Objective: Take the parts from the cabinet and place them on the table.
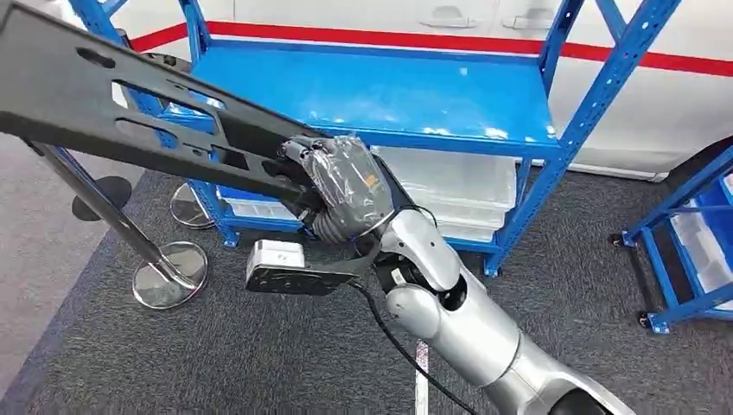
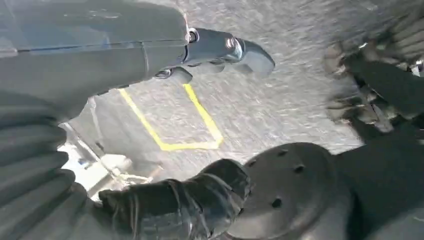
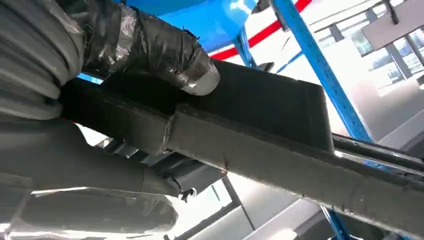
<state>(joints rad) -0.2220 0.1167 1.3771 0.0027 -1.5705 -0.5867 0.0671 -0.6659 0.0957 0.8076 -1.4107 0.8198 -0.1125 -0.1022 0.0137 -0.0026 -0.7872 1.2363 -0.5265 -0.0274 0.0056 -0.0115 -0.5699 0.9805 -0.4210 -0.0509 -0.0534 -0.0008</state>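
Observation:
A long black flat part with slots and holes stretches from the picture's upper left toward the middle, in front of the blue cabinet. My right hand, wrapped in dark tape, grips its near end; the silver arm comes in from the lower right. In the right wrist view the thumb presses on top of the black part while the fingers close beneath it. My left hand hangs over the grey floor with its fingers apart and nothing in it.
The blue cabinet's upper shelf is bare; clear plastic bins sit on the lower level. Chrome stanchions with round bases stand at the left. A second blue rack stands at the right. Dark carpet covers the floor.

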